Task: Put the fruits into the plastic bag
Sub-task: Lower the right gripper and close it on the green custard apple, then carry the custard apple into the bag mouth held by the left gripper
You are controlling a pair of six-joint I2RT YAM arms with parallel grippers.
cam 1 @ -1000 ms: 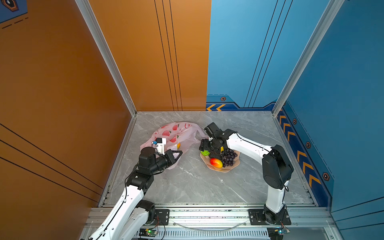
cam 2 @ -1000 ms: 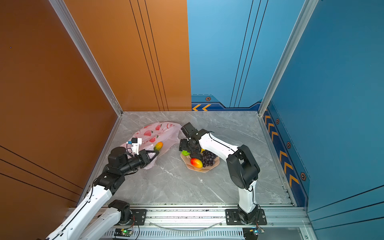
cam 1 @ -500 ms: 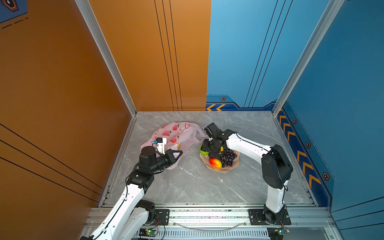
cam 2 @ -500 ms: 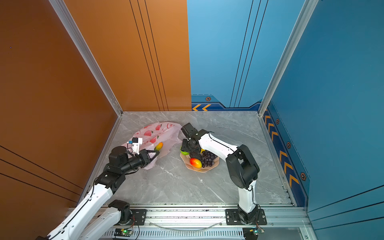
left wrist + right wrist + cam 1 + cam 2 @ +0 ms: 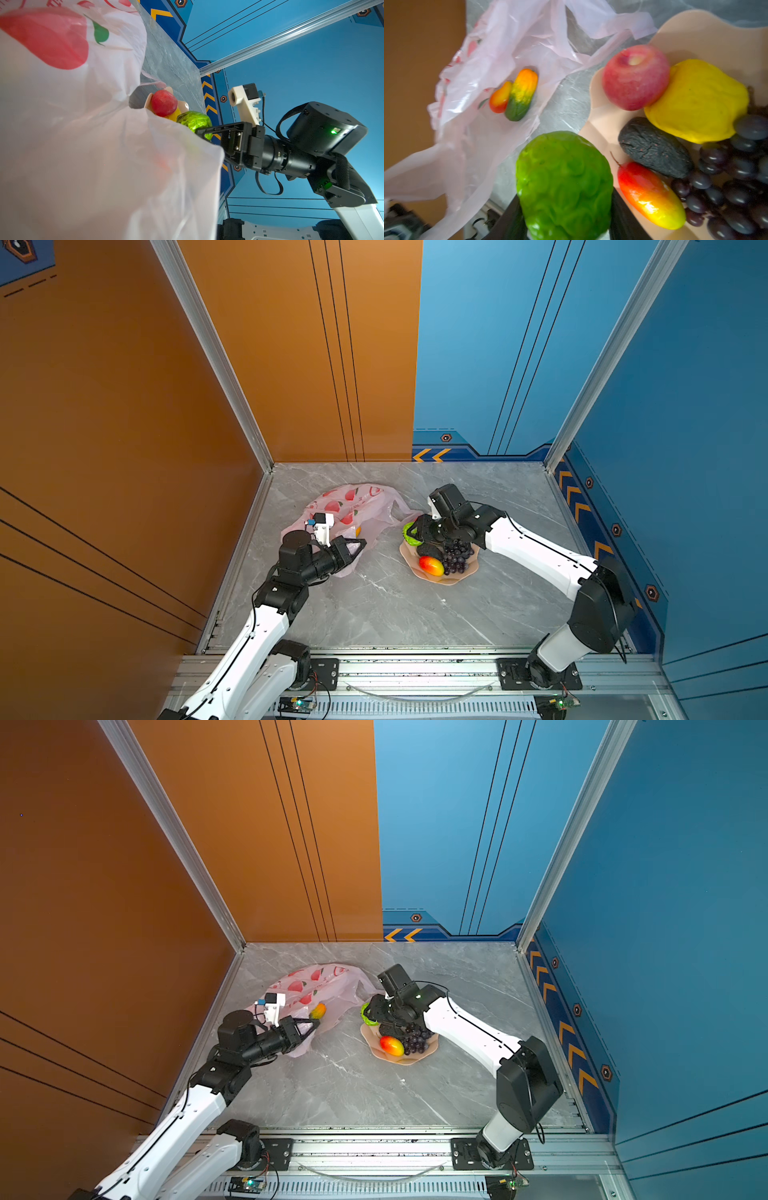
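**Worktop** [image 5: 374,614]: grey marble slab carrying every item below.

**Bag** [image 5: 353,506]: pale pink, crinkled film with red fruit prints. It lies on the left half of the worktop, mouth towards the bowl. One loop handle trails to the bowl's rim.

**Left hand** [image 5: 360,544]: pressed together on the near edge of the bag's mouth, holding that film up off the worktop.

**Red-orange fruit** [image 5: 500,97] and **papaya** [image 5: 522,94]: side by side and touching, lying inside the bag's open mouth.

**Right hand** [image 5: 415,533]: pinching the green fruit between its two black fingers.

**Green fruit** [image 5: 564,187]: knobbly and glossy. It is held clear of the worktop at the bowl's bag-side rim, between bowl and bag.

**Bowl** [image 5: 449,580]: peach, scalloped, right of the bag.

Bowl contents:
- **Apple** [image 5: 635,76]: red, at the rim nearest the bag, touching the yellow fruit.
- **Yellow fruit** [image 5: 695,99]: lumpy, beside the apple.
- **Avocado** [image 5: 654,147]: dark and wrinkled, between the yellow fruit and the mango.
- **Mango** [image 5: 431,565]: red-yellow, at the near rim.
- **Grapes** [image 5: 457,558]: purple bunch, just beside the mango and avocado.
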